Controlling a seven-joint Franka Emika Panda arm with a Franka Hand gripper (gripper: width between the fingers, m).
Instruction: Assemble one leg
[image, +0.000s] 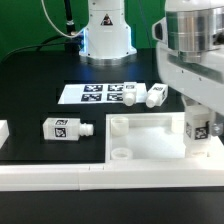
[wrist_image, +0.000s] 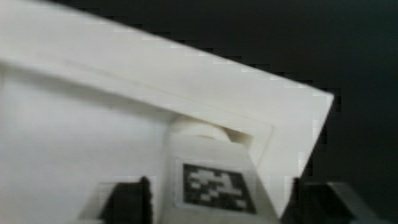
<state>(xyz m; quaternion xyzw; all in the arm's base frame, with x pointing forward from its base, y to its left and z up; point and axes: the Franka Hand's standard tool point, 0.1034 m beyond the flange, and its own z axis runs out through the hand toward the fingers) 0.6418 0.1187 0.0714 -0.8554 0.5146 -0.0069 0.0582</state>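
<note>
One leg (image: 197, 128) stands upright at the corner of the large white tray-like piece (image: 150, 130) on the exterior view's right. In the wrist view the leg's tag (wrist_image: 217, 182) faces the camera and its peg end (wrist_image: 210, 130) meets the tray's corner (wrist_image: 107, 110). I cannot tell how deep the peg sits. My gripper (wrist_image: 224, 198) straddles this leg. Its fingers (wrist_image: 128, 200) stand on either side, with a dark gap showing beside the leg, so it looks open. In the exterior view the gripper (image: 198, 115) hangs right above the leg.
Another leg (image: 65, 129) lies on the black table on the exterior view's left. Two more legs (image: 130, 95) (image: 157, 96) lie by the marker board (image: 95, 94). A white rail (image: 60, 178) runs along the front. The robot base (image: 105, 35) stands at the back.
</note>
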